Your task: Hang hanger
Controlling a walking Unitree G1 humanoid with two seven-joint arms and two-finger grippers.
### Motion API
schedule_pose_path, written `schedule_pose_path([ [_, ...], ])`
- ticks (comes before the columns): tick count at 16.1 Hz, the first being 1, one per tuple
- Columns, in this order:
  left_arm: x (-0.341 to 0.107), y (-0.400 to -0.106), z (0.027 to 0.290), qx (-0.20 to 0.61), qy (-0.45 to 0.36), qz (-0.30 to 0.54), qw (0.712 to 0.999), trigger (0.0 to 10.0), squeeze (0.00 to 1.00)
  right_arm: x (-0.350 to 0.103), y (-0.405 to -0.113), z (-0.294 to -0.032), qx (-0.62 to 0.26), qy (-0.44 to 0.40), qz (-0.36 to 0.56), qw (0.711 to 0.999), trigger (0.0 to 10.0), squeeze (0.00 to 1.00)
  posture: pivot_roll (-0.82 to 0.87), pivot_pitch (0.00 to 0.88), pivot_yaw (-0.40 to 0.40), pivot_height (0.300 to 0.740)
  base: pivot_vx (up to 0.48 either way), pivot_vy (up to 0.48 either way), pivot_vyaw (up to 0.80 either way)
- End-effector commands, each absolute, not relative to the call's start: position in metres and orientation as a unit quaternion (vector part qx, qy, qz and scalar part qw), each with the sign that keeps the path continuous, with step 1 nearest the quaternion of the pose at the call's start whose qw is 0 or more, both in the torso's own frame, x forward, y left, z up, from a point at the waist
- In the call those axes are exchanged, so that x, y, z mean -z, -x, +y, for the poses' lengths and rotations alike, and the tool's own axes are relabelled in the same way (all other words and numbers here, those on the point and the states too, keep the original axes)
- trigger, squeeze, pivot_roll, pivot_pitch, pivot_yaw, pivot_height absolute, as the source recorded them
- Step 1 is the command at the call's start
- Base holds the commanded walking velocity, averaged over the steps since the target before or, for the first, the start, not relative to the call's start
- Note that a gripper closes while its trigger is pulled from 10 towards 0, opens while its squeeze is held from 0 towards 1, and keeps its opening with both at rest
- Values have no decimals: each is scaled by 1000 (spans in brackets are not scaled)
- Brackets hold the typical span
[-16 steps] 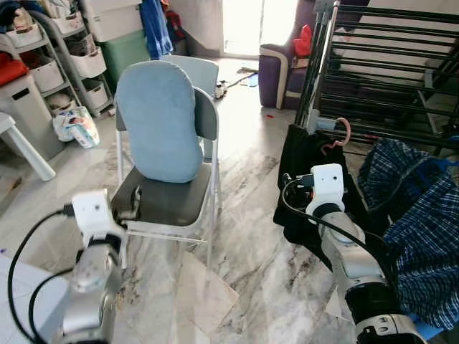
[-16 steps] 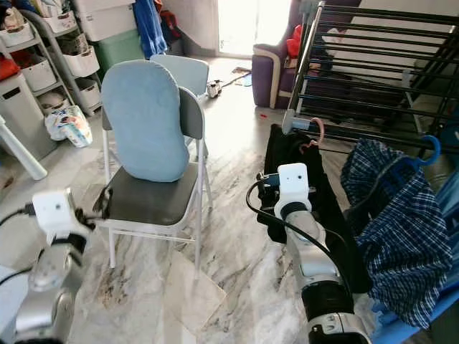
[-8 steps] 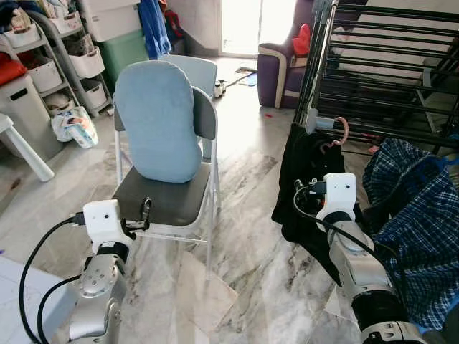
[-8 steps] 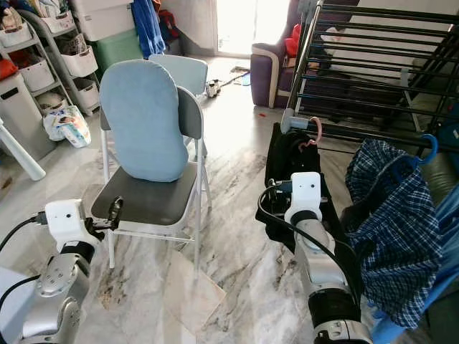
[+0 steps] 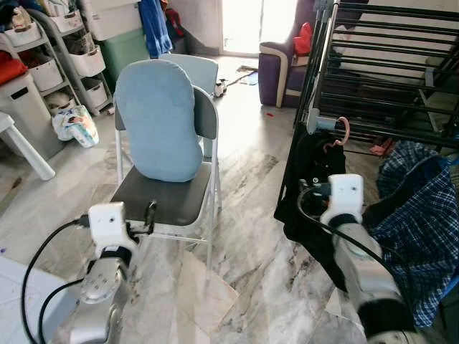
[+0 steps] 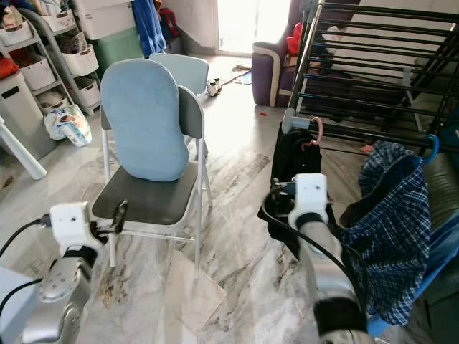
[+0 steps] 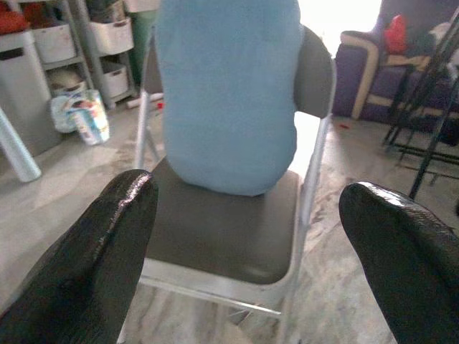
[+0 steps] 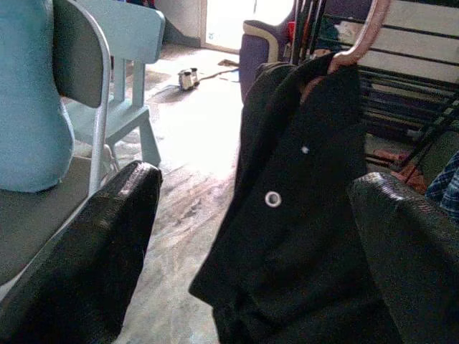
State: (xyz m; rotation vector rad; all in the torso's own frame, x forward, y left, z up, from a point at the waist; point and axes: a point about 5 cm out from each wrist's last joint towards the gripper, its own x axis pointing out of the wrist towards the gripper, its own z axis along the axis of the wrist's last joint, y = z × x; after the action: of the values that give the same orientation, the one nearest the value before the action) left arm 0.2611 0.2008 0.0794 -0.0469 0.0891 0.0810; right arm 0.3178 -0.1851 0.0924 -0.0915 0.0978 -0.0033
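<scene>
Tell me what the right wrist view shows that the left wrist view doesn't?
The right wrist view alone shows the black garment on its pink plastic hanger, a small silver button, and the light blue wooden chair behind. The left wrist view alone shows the white storage shelves and a printed plastic bag. Both share the grey folding chair with its pale blue cushion, the marble floor, and an open end effector's two black fingers.
</scene>
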Motion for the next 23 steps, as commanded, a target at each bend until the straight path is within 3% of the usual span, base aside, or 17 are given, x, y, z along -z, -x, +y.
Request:
schedule_pose_path([
  [1, -83, -261, 200, -37, 21, 40, 998, 10000, 0, -92, -316, -185, -1, 44, 52, 998, 10000, 0, -69, 0, 39, 740, 0, 0, 0],
  [6, -85, -264, 186, 0, 36, 33, 999, 10000, 0, -92, -314, -183, 0, 40, 57, 998, 10000, 0, -83, 0, 46, 740, 0, 0, -283],
  [12, -88, -265, 183, 17, 43, 31, 998, 10000, 0, -94, -315, -182, -2, 47, 67, 997, 10000, 0, -77, 0, 40, 740, 378, 0, -780],
  [23, -86, -269, 180, 17, 45, 45, 998, 10000, 0, -86, -311, -178, -20, 45, 97, 994, 10000, 0, -88, 0, 38, 740, 284, 253, 0],
])
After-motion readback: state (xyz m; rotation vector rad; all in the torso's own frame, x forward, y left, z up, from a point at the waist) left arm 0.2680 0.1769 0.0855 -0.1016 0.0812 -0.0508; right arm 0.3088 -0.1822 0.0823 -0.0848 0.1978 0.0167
